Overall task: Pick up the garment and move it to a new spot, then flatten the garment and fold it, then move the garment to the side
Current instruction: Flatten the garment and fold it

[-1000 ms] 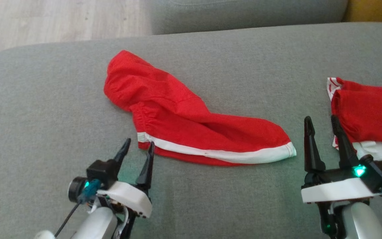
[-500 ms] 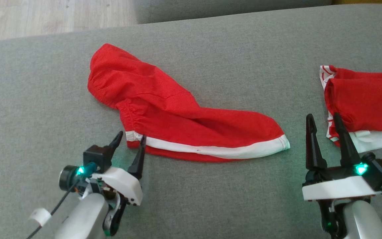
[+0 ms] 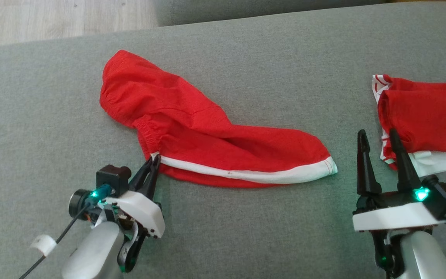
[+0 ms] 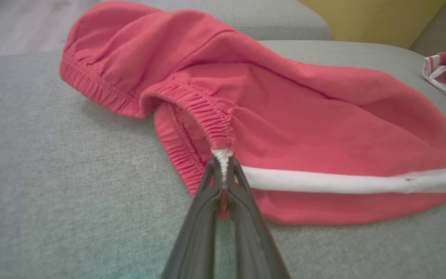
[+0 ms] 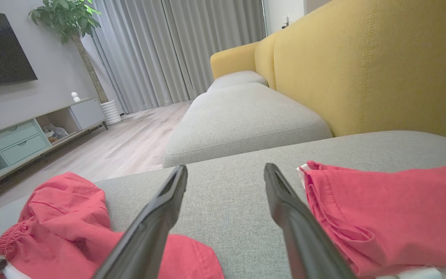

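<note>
Left fingers pinched on red garment waistband corner, right fingers spread

Soft, even daylight; faint shadows; mild softness; wide-angle bending in wrist views

Left end effector pinches the red garment — right end effector spread wide.

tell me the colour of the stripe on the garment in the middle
White stripe on the red garment; clearest in the left wrist view.
</note>
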`<state>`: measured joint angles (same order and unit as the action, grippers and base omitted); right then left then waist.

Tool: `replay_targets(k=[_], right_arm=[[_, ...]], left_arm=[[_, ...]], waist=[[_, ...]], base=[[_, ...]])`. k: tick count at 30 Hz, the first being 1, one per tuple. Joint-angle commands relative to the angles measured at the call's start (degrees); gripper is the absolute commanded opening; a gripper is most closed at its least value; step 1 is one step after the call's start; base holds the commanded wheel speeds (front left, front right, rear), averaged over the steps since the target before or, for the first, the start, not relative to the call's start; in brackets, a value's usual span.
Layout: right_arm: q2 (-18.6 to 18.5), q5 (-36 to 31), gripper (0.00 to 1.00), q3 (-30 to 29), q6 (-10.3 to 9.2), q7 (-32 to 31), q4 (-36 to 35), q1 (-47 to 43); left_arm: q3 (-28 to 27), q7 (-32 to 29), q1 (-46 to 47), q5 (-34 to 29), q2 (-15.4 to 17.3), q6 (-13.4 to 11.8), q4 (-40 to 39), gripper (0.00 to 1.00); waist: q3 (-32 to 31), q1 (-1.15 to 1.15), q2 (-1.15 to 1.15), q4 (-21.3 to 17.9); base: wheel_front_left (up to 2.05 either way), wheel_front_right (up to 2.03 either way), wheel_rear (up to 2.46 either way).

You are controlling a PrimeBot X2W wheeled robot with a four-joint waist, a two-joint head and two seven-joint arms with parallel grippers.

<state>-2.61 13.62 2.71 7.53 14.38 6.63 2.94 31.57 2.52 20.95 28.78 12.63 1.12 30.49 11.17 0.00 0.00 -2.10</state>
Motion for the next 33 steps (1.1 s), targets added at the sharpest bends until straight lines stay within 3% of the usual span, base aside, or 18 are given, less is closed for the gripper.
replay_targets(k=[1, 8, 19, 33], right_arm=[[-0.3, 0.2, 1.00, 1.2, -0.04, 0.6, -1.4, 1.5], [-0.3, -0.1, 1.00, 2.1, -0.04, 0.6, 2.3, 0.1], [-0.3, -1.6, 1.00, 2.2, -0.04, -1.9, 14.1, 0.5], [-0.3, -2.1, 1.00, 5.0, -0.04, -4.9, 20.9, 4.7]], left_arm=[[-1.6, 0.4, 2.7, 0.1, 1.4, 0.1, -1.6, 0.00], [-1.4, 2.6, 1.4, 0.2, 1.4, -0.2, -3.9, 0.00], [-0.9, 3.1, -2.3, 0.0, 2.2, -2.2, -9.9, 0.00], [0.4, 2.0, -2.9, -0.2, 2.7, -2.9, -13.1, 0.00]], waist=[[0.0, 0.00, 0.00, 0.1], [-1.3, 0.00, 0.00, 0.8], [-2.8, 0.00, 0.00, 2.9], [-2.2, 0.00, 0.00, 4.7]], base=[[0.00, 0.00, 0.00], [0.00, 0.00, 0.00], [0.00, 0.00, 0.00], [0.00, 0.00, 0.00]])
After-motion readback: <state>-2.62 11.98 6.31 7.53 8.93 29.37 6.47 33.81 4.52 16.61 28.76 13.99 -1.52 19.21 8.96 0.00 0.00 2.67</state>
